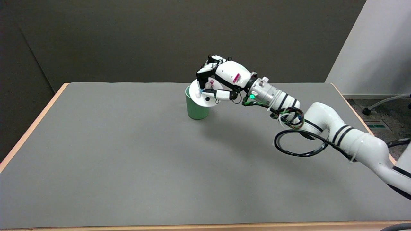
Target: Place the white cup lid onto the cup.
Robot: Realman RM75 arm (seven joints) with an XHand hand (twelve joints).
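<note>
A light green cup (196, 109) stands upright on the grey table, a little beyond its middle. My right hand (221, 80) hovers over the cup's right side and holds the white cup lid (200, 95), thumb and fingers both on its top side. The lid is tilted, its left edge covering part of the cup's rim, its right side raised toward my palm. Whether the lid touches the rim I cannot tell. Most of the cup's mouth is hidden behind the lid.
The grey table (112, 154) has a wooden edge along its left, right and near sides. My right arm (337, 131) reaches in from the lower right with a black cable loop (298, 144) hanging under it. A chair base (385, 102) sits on the floor at far right.
</note>
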